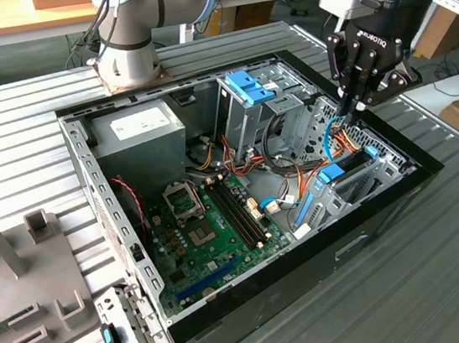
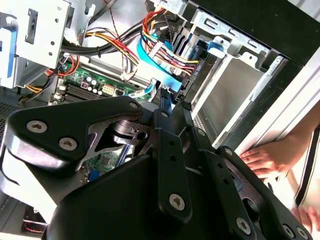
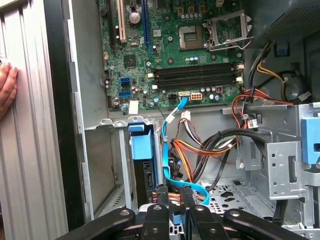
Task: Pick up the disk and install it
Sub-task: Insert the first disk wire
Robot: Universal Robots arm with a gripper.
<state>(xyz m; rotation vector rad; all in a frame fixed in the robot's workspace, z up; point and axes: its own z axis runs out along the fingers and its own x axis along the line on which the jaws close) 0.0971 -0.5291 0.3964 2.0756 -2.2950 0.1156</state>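
blue rails mark the disk [image 1: 349, 166], which sits on edge in the bay [image 1: 376, 190] at the case's [image 1: 310, 271] end on the exterior view's right, among cables [image 1: 297, 167]. in the first wrist view the disk [image 3: 145, 165] stands beside the bay wall. the gripper [image 1: 356, 106] hovers just above it, fingers drawn close together, holding nothing that i can make out. so the disk seems placed; whether it is fully seated i cannot tell. a hand [image 2: 265, 157] rests outside the case.
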